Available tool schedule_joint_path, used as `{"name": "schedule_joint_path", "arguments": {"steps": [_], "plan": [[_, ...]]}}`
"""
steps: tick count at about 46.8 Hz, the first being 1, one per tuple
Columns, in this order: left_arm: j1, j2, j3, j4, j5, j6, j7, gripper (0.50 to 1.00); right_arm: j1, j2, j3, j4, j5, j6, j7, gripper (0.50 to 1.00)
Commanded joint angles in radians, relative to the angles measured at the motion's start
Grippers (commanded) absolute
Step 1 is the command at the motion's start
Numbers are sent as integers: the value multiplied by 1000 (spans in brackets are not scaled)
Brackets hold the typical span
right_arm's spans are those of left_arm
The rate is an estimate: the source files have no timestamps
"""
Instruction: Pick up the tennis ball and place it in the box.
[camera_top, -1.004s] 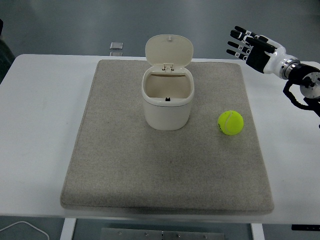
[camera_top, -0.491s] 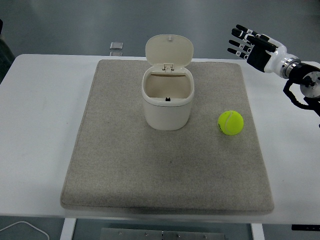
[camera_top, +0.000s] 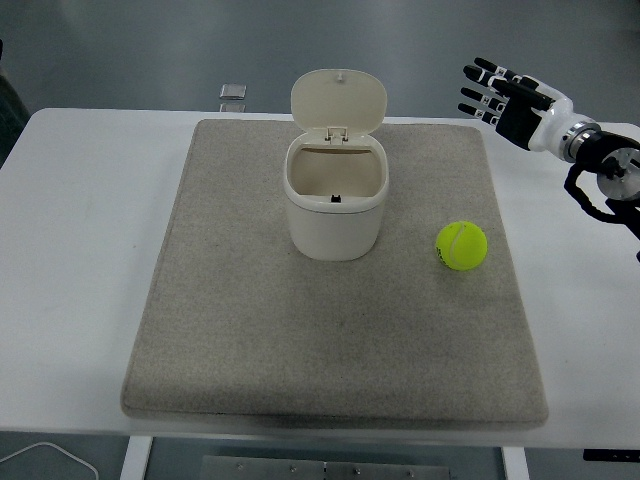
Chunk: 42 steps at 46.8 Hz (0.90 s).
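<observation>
The yellow-green felt tennis ball (camera_top: 461, 245) is seen resting on the grey rectangular felt mat (camera_top: 250, 330), to the right of the cream plastic box with a hinged lid (camera_top: 334, 196) and apart from it. The lid (camera_top: 339, 100) is tipped back and upright, so the mouth of the box is left clear for a drop from above. The mat is laid over the white table (camera_top: 80, 250), presumably to keep the ball from rolling.

The right hand (camera_top: 505, 95) is held in the air above the table's far right corner, fingers (camera_top: 484, 90) spread apart, nothing grasped. It is well apart from the ball, beyond it and to the right. The open, raised pose is judged to be a pre-reach posture; no grasp has been made yet.

The left hand is not in view.

A small grey square object (camera_top: 233, 92) is noted at the table's far edge; not relevant to the task.
</observation>
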Motion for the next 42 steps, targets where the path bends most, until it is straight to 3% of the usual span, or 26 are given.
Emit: {"name": "schedule_joint_path", "arguments": {"steps": [1,18,31,42], "plan": [[0,0,0,0,0,0,0,990,3,-1,4,0,1,3,0,934],[0,0,0,0,0,0,0,992,9,-7,-5,8,1,-5,2,934],[0,0,0,0,0,0,0,990,-1,-54,6,23,-77,55,5,932],[0,0,0,0,0,0,0,992,-21,-153,3,118,-266,82,103,932]]}}
